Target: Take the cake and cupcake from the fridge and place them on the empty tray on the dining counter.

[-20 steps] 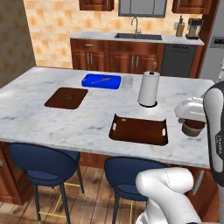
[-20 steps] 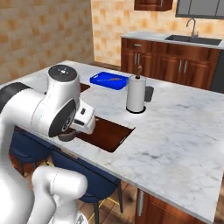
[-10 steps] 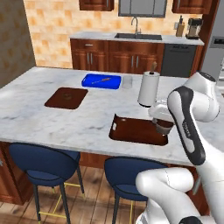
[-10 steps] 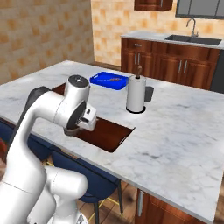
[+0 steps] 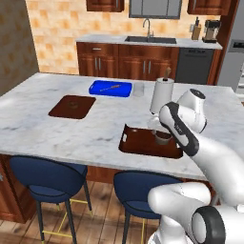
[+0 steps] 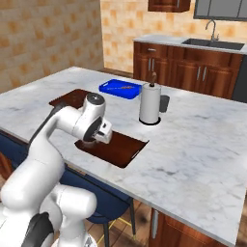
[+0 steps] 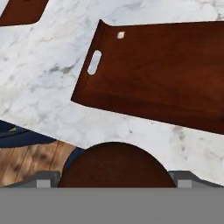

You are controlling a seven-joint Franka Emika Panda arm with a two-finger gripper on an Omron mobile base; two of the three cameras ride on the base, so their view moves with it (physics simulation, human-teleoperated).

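My gripper (image 5: 163,135) hangs low over the right part of the dark reddish-brown tray (image 5: 141,144) on the marble dining counter (image 5: 95,127). Its jaws stand wide, shut on the round dark-brown cupcake (image 7: 114,162), whose dome sits between the two finger tips in the hand view. From the left base the cupcake (image 5: 163,139) shows just under the hand. A tiny pale speck, the cake (image 7: 120,35), lies near a corner of the tray (image 7: 166,74) beside a handle cut-out. In the right base view the gripper (image 6: 94,140) is over the tray (image 6: 120,148).
A paper towel roll (image 5: 162,95) stands just behind the tray, a glass (image 5: 138,89) and a blue tray (image 5: 110,88) farther back. To the left lies a flat brown square tray (image 5: 71,106). Navy stools (image 5: 47,174) line the counter's near edge.
The arm has swung in from the right with the cupcake, from beyond the tray's right end to low over the tray. The hand has dropped closer to it.
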